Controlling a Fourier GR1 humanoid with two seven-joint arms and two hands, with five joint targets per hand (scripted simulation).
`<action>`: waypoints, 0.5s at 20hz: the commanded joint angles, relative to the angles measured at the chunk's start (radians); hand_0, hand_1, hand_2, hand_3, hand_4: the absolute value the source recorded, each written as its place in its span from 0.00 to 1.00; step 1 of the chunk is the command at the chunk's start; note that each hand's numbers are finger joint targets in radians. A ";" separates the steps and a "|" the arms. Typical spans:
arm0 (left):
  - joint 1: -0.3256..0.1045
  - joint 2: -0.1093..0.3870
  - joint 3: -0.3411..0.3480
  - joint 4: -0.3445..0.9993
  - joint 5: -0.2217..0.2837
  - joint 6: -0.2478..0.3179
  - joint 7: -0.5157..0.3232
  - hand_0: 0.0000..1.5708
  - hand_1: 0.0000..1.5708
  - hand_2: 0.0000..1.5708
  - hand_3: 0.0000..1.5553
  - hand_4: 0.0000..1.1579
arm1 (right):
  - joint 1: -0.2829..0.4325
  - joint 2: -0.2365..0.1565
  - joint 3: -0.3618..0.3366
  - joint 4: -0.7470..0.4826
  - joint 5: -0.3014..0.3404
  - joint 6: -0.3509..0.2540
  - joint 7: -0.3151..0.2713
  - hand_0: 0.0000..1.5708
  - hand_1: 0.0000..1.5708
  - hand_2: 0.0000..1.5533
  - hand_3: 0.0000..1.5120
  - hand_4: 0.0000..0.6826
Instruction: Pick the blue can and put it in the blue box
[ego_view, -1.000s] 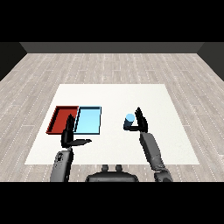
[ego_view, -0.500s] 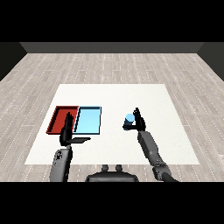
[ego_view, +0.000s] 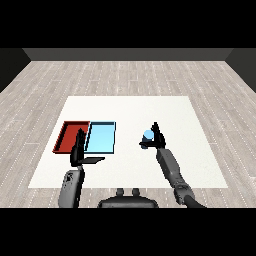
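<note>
You had the blue can (ego_view: 147, 135) beside your right hand (ego_view: 156, 139), fingers open and not yet round it, forearm reaching up from the near right. It sat right of the blue tray (ego_view: 101, 137), apart from it. Your left hand (ego_view: 78, 150) hung spread, fingers straight, over the red tray (ego_view: 70, 136)'s near edge.

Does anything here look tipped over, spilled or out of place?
Nothing stands out. The red tray and blue tray lie neatly side by side, and the right hand is open at the blue can.
</note>
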 joint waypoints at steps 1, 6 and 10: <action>-0.059 0.024 0.044 0.052 0.026 -0.008 0.011 0.00 0.00 0.00 0.00 0.00 | -0.017 0.014 0.032 -0.006 -0.043 -0.044 0.007 0.00 0.00 0.00 0.00 0.00; 0.016 0.007 0.009 -0.022 0.021 -0.017 0.005 0.00 0.00 0.00 0.00 0.00 | -0.059 -0.014 0.007 0.087 -0.013 -0.019 0.010 0.00 0.00 0.00 0.00 0.00; 0.009 0.011 0.012 0.034 0.008 -0.024 -0.038 0.00 0.00 0.00 0.00 0.00 | -0.027 0.009 0.037 0.027 -0.018 -0.048 0.002 0.00 0.00 0.00 0.00 0.00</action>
